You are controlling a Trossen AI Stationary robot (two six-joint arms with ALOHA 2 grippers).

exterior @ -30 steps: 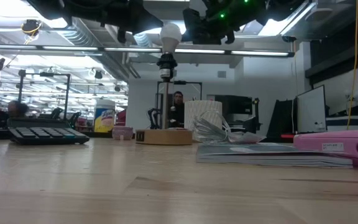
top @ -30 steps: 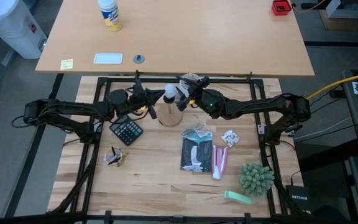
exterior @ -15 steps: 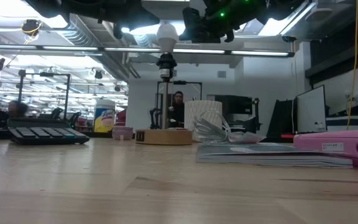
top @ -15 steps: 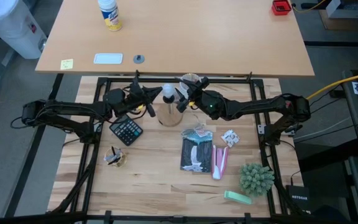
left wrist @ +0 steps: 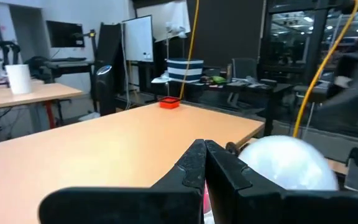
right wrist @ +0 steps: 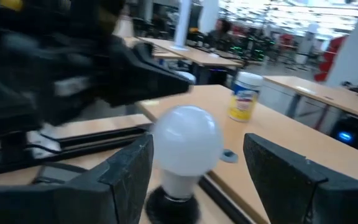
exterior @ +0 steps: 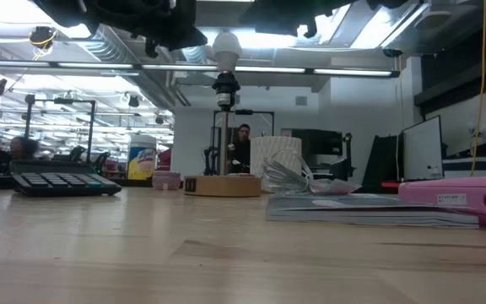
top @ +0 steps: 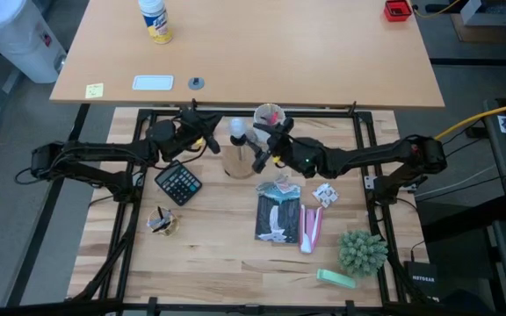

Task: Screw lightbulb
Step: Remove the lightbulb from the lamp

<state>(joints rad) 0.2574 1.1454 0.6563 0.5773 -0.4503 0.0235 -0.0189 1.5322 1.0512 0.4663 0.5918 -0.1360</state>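
While we look down, bulb (top: 235, 128) seated upright in black socket (exterior: 225, 84) on wooden stand (exterior: 223, 186) at the worktop's (top: 218, 254) far edge, right pincer (top: 263, 146) spread open just beside it, not touching, left pincer (top: 209, 140) pressed closed on the other side.

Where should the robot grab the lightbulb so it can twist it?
Probably the round white top of the lightbulb, with one finger on each side. It stands upright in the black socket on the wooden stand, so only the dome is free. The right claw is open just beside it, coming level from the side. The left claw is shut beside it.
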